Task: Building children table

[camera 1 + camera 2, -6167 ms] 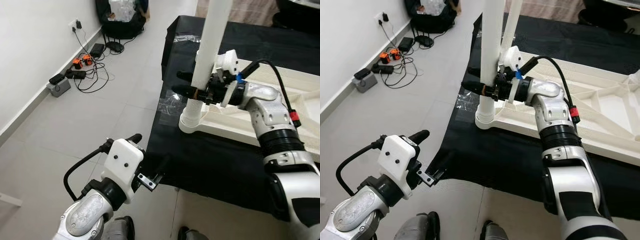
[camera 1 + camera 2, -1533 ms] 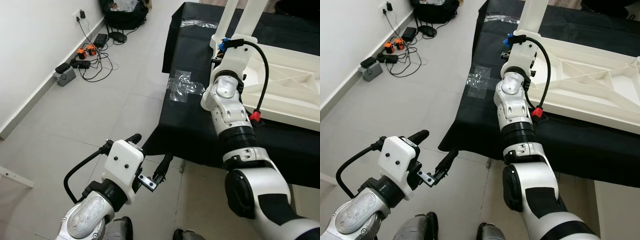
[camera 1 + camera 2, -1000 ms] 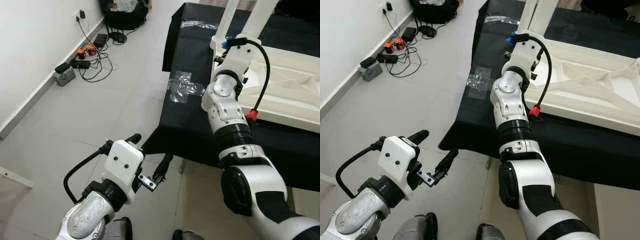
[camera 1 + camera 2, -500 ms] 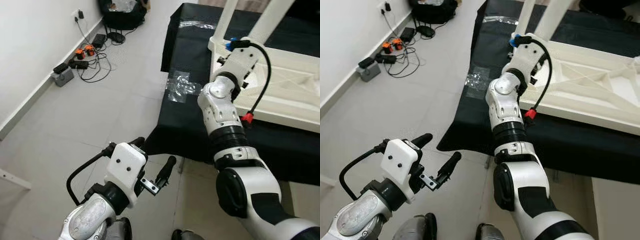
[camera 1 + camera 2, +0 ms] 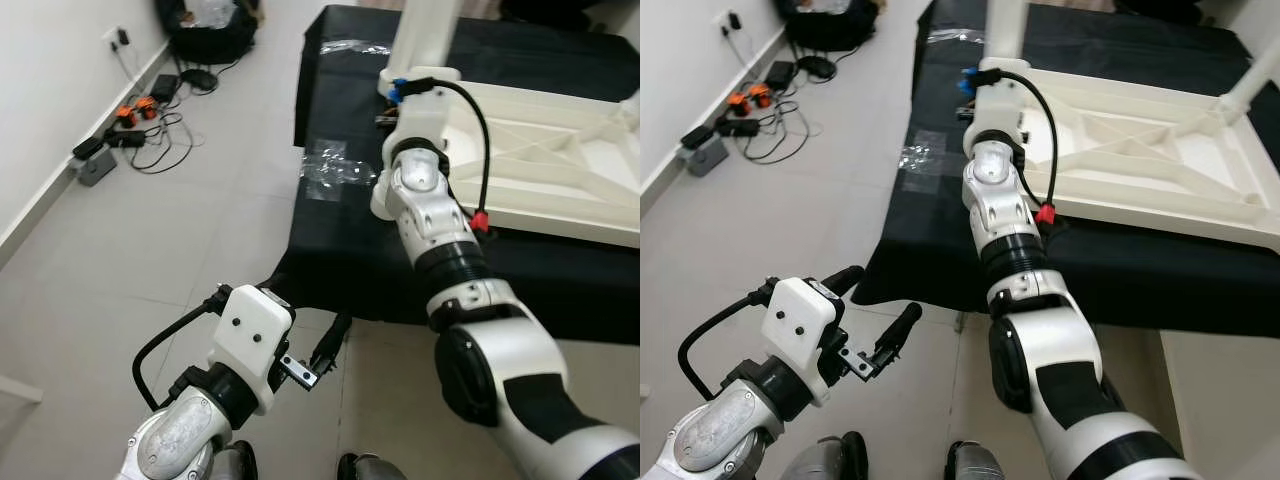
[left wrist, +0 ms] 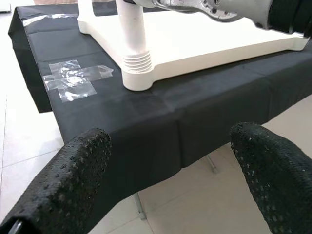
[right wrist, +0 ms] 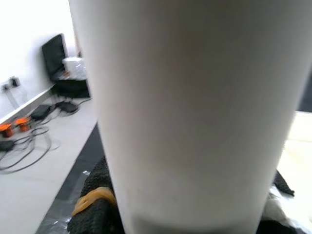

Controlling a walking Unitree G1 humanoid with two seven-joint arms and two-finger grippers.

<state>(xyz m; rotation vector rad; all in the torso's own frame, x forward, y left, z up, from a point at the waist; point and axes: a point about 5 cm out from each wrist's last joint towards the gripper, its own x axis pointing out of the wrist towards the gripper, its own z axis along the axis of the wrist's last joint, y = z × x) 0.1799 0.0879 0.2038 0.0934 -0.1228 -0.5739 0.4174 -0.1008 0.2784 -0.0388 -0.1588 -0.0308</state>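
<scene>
A white children's table (image 5: 1140, 140) lies upside down on a black cloth. At its near left corner one white leg (image 5: 425, 30) stands upright in a ribbed socket (image 6: 136, 73). My right arm reaches across to that leg, and the white wrist housing (image 5: 425, 105) covers the fingers from above. In the right wrist view my right gripper (image 7: 187, 204) is shut on the leg, with a black finger (image 7: 95, 204) on either side. My left gripper (image 6: 168, 170) hangs open and holds nothing, high over the floor tiles in front of the cloth's edge.
The black cloth (image 5: 350, 250) drapes over a low platform, with clear tape (image 5: 330, 165) stuck near its corner. Cables and a power strip (image 5: 120, 125) lie along the left wall. A black bag (image 5: 205, 30) stands further back. A second table leg (image 5: 1260, 70) rises at the far right.
The whole picture has shifted as my head moved. My right gripper has moved and turned, and is now on the leg near its base. The left gripper hangs in the same place.
</scene>
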